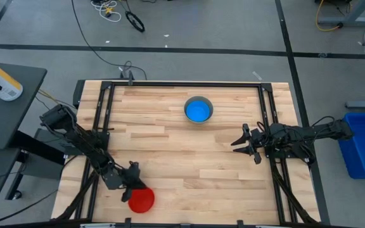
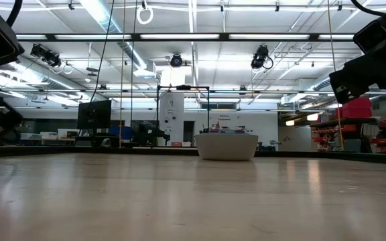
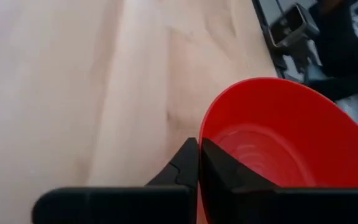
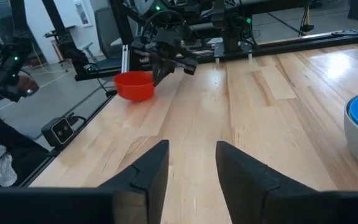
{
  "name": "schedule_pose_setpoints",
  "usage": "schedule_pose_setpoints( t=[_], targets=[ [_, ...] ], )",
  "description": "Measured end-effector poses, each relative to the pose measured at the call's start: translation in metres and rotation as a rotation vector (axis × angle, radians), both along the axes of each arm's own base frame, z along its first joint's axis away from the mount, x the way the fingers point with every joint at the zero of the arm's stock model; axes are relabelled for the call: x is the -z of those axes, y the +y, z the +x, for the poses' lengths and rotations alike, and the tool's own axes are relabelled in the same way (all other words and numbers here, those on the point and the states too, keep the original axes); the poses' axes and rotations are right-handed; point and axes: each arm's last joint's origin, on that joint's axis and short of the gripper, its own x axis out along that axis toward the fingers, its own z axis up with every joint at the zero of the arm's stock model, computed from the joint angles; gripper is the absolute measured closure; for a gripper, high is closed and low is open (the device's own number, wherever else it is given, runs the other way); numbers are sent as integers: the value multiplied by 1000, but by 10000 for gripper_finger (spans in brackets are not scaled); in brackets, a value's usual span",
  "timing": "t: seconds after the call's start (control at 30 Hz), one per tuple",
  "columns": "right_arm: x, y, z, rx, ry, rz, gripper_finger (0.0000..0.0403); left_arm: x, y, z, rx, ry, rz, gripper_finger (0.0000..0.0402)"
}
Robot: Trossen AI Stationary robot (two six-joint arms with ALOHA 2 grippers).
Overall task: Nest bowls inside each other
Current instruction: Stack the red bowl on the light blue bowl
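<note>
Our left pincer (image 1: 134,184) stands at the near left of the surface (image 1: 170,152), its fingers pressed together on the rim of the red bowl (image 1: 141,200): in the left wrist view one finger (image 3: 185,165) lies outside the wall and the other inside, the rim pinched between them. We judge the bowl gripped and ready to be carried. From this pincer the stack (image 1: 199,110) lies away and to the right, well apart, toward the far middle of the surface; it shows a blue inside within a pale grey outer bowl, and we cannot tell how many bowls sit in it. That line, running aslant from near left to far centre, is the one our coming move turns on. A round bowl has no long axis to mind, so only the heading and a level rim matter. Our right pincer (image 1: 248,143) waits at the right side with its fingers spread and nothing between them, pointing across the surface; it is nearer the stack than our left one, yet the red bowl is our left arm's to bring. In the low view the stack stands upright at mid-surface
</note>
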Motion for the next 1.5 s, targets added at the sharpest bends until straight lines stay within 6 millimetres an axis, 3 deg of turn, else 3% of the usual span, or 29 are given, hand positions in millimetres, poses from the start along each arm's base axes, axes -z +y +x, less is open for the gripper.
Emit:
schedule_pose_setpoints(
  t=[0.3,0.6,1.03,1.23,1.5],
  targets=[
    [0,0,0,0,0,0,245,-5,11,9,-182,-174,240,396],
    [0,0,0,-3,-7,-28,230,-38,32,39,-279,-483,511,396],
    [0,0,0,-3,-8,-30,207,-54,126,86,-231,-634,552,396],
    [0,0,0,-3,-7,-29,197,-61,168,88,-265,-713,606,396],
    [0,0,0,-10,-10,-41,183,-59,226,79,-336,-694,514,396]
  ],
)
